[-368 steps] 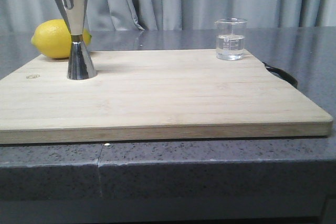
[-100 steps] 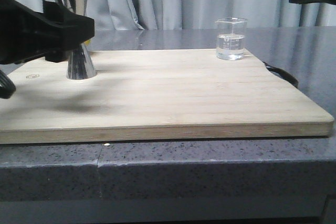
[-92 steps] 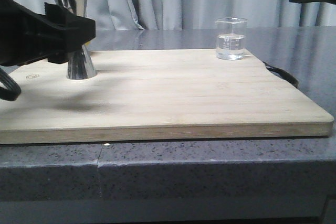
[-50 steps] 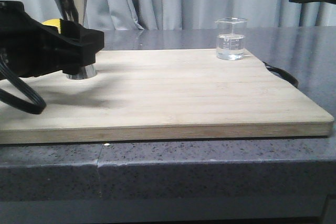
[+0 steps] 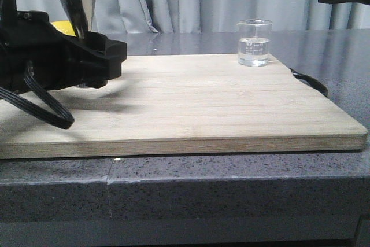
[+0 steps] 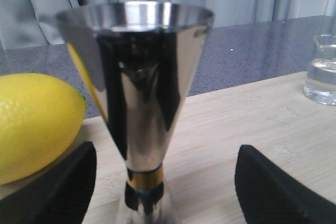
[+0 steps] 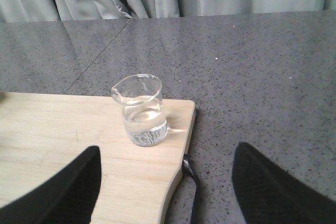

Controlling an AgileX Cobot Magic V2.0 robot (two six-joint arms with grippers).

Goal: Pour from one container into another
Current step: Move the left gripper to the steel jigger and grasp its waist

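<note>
At the left end of the wooden cutting board, pale bamboo with straight grain, the steel jigger is stood upright, long axis vertical, wide cone mouth up. A mirror-shiny hourglass shape is seen in the left wrist view, with a gold-tinted band at the narrow waist. Its lower cone is hidden in the front view by the left gripper, a matte black blocky thing; only the jigger's top cone sticks out above it. The fingers are spread wide, one on each side of the waist, with clear gaps to the metal, so nothing is being gripped. Fingertips are in view; only the fingers' rear parts are cut off by the frame edge. A black cable loop is draped over the board's left part. A yellow lemon, pebbly skin, is parked just behind and left of the jigger, on the board near its far edge, mostly hidden in the front view.

Over at the far right corner of the board the small clear glass beaker is set upright, roughly half full of clear liquid, faint white marks barely readable. A little pouring lip is seen in the right wrist view. The right gripper is held apart from it, fingers wide open, holding nothing; only a dark corner of that arm is caught in the front view. A dark strap pokes out past the board's right edge onto the speckled grey stone counter.
</note>
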